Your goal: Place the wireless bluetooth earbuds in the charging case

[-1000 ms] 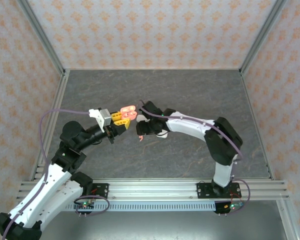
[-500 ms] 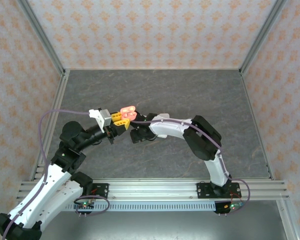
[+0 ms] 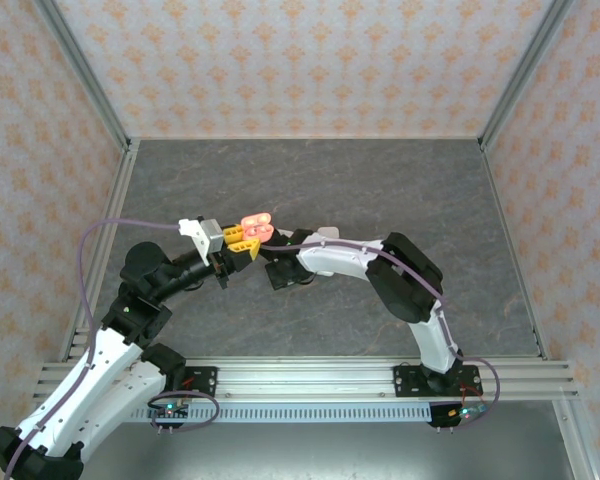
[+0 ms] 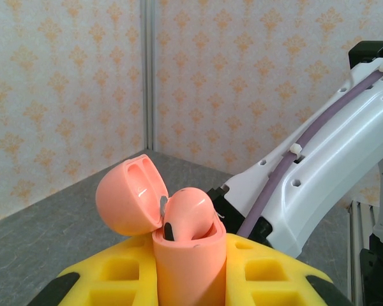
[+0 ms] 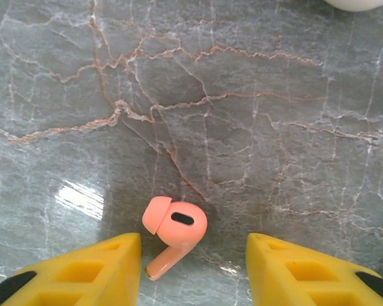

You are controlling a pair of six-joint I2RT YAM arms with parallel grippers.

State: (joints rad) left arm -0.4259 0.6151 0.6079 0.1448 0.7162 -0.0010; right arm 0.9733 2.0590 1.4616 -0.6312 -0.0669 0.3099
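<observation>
My left gripper (image 3: 238,238) is shut on the coral charging case (image 4: 188,261) and holds it upright above the table. The case's lid (image 4: 131,194) is hinged open to the left, and one coral earbud (image 4: 186,213) sits in the case, its head above the rim. From above, the case (image 3: 255,224) shows at the table's middle. A second coral earbud (image 5: 175,231) lies flat on the grey marble table. My right gripper (image 5: 193,268) is open just over it. The left yellow finger (image 5: 102,268) is close to the stem, and the right finger (image 5: 306,268) stands well apart.
My right arm (image 4: 319,172) reaches in just behind and to the right of the held case. A white rounded object (image 5: 360,3) peeks in at the top edge of the right wrist view. Aluminium rails (image 3: 310,375) run along the near edge, and patterned walls enclose the table.
My right arm has swung left and lowered, so its gripper now straddles the earbud on the table below the case. The left arm and the case have stayed still.
</observation>
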